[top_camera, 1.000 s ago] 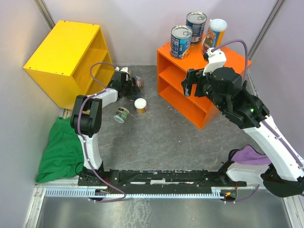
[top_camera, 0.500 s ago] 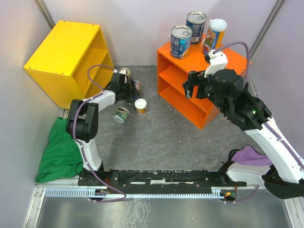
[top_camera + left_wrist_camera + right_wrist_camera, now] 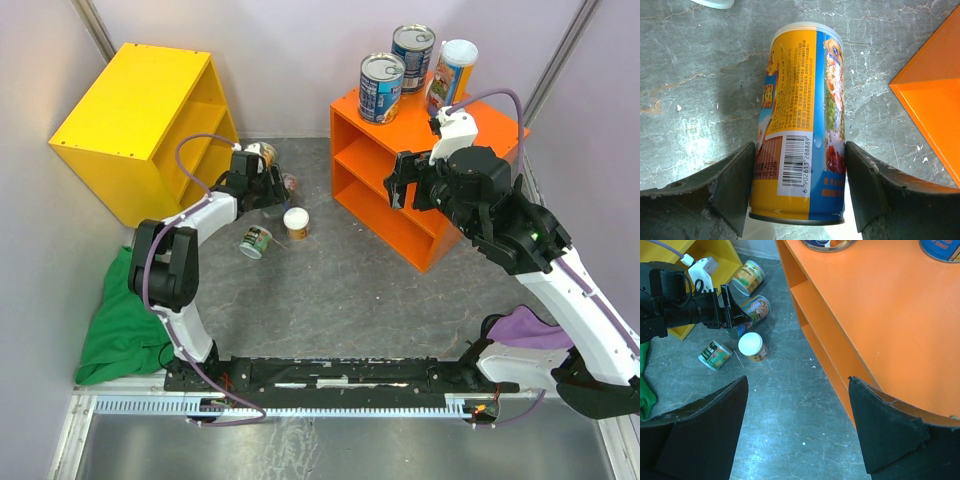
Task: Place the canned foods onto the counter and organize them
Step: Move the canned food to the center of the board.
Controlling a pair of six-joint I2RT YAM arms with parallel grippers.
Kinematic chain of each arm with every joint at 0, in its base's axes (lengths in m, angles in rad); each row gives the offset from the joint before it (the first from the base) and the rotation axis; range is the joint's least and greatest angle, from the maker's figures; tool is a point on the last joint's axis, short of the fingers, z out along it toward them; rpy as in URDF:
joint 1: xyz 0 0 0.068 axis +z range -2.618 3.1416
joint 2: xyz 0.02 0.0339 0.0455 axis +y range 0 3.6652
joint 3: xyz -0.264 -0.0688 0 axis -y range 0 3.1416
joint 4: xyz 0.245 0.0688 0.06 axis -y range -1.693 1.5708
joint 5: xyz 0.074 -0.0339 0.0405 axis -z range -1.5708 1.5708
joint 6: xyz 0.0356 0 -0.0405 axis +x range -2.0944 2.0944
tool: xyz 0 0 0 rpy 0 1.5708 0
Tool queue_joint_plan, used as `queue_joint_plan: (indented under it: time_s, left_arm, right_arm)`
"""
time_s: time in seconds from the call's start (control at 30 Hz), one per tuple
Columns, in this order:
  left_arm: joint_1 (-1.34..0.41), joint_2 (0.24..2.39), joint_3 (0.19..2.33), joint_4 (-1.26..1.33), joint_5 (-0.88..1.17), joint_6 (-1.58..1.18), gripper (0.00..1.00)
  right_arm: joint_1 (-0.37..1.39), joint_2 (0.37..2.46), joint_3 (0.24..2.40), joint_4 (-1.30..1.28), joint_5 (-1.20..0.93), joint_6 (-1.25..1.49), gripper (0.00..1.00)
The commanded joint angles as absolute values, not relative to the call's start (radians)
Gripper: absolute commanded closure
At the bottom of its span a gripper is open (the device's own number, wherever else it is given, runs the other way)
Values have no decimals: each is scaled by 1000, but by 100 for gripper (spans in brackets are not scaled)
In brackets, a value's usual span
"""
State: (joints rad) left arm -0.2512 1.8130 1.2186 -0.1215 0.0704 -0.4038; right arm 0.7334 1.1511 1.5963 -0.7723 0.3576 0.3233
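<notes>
On my left wrist feed, the left end effector (image 3: pixel 800 155) is closed partway on a slim can (image 3: pixel 800 95) with a yellow and blue label. Its 2 fingers (image 3: pixel 735 180) press against opposite sides of the can at the barcode end, and I see no gap on either side. The can lies lengthwise between them over the grey desk (image 3: pixel 690 75). It is held clear of that surface. In the top view, this grip sits between the yellow cabinet (image 3: pixel 130 110) and the orange desk (image 3: pixel 880 305).

The right end effector (image 3: pixel 797 382) is wide open with nothing between its fingers. It hangs in front of the orange desk's open shelves, above bare grey surface.

On top of the orange desk I count 3 cans, all upright: 2 blue-labelled tins (image 3: pixel 381 88) side by side and a tall white-lidded can (image 3: pixel 452 72) just to their right.

3 more cans are loose on the grey desk around the left end effector. A pale-lidded short can (image 3: pixel 296 222) stands upright, and a green-labelled can (image 3: pixel 256 241) lies on its side just beside it. A tipped can (image 3: pixel 263 153) lies close to the yellow cabinet's front.
</notes>
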Motion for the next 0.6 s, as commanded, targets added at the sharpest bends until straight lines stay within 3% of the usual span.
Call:
queue_joint_plan:
  time_s: [0.0,0.57]
  left_arm:
    - [-257,1691,1216,-41,66,-450,97]
    - [-256,1497,1062,-93,70,-494,97]
  right_arm:
    - [740,1134,1598,-746,342,335,12]
    - [747,1136,1565,-730,307,353,12]
